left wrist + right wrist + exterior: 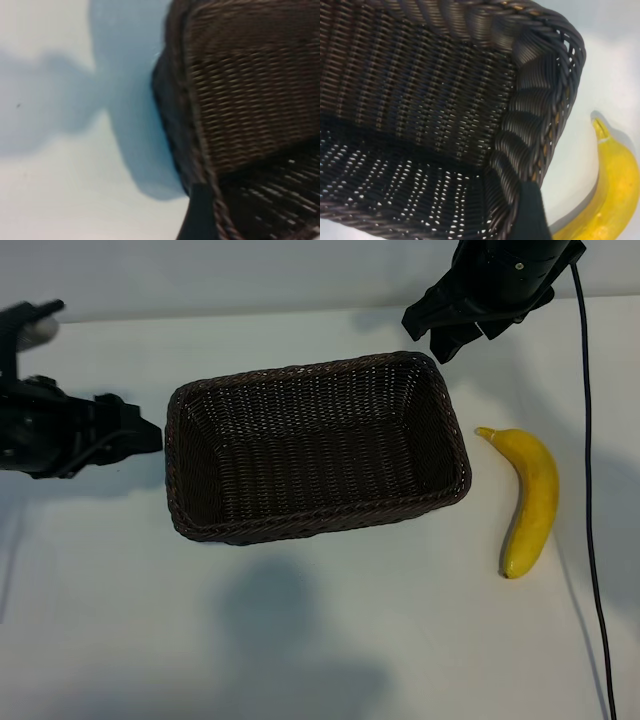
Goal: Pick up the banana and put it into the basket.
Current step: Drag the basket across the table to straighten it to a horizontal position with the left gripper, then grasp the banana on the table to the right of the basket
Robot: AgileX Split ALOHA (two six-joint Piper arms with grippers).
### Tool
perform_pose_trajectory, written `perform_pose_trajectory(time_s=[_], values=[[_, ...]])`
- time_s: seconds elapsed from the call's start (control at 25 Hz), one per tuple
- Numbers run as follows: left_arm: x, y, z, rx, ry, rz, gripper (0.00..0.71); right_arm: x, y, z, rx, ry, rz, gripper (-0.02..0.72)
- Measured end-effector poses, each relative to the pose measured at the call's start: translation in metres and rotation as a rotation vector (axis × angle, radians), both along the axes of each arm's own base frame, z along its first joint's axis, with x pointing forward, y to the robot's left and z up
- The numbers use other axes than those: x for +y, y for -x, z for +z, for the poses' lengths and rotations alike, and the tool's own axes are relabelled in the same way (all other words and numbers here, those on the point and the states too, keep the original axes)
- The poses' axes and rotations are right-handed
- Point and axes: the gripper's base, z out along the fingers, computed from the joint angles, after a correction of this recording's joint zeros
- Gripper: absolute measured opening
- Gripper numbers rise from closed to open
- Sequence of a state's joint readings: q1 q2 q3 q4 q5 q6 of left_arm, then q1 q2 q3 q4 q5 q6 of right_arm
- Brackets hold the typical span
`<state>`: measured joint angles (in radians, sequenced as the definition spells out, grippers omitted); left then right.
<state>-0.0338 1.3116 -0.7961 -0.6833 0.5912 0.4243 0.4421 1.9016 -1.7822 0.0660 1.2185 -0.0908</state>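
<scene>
The dark brown woven basket [300,371] lies in the middle of the white table with nothing inside it. To its right, apart from it, the yellow banana [533,500] rests on the table with its stem tip towards the back. My right gripper [436,332] hovers open over the basket's back right corner and holds nothing. Its wrist view looks into the basket [555,50], with one dark finger [530,215] and the banana [620,185] beyond the rim. My left gripper [130,427] stands open just left of the basket, empty; its wrist view shows the basket's wall [240,100].
A black cable [590,440] hangs down the right side, just past the banana. Bare white table [300,640] stretches in front of the basket and to its left.
</scene>
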Motion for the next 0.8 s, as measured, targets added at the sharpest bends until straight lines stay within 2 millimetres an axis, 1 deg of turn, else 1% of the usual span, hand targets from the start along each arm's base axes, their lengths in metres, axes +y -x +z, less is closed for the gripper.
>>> perform_pose_trajectory(time_s=[0.12,0.32,0.6,0.8], values=[[-0.002,0.013,0.014,-0.031,-0.002,-0.059,0.607,0.0,0.0,0.0,0.0,0.0,0.0,0.538],[-0.002,0.021,0.022,-0.054,-0.004,-0.081,0.607,0.0,0.0,0.0,0.0,0.0,0.001,0.538],[0.009,0.033,0.028,-0.035,-0.106,-0.008,0.607,0.0,0.0,0.0,0.0,0.0,0.0,0.538],[0.009,0.038,0.034,-0.047,-0.095,0.023,0.607,0.0,0.0,0.0,0.0,0.0,0.001,0.538]])
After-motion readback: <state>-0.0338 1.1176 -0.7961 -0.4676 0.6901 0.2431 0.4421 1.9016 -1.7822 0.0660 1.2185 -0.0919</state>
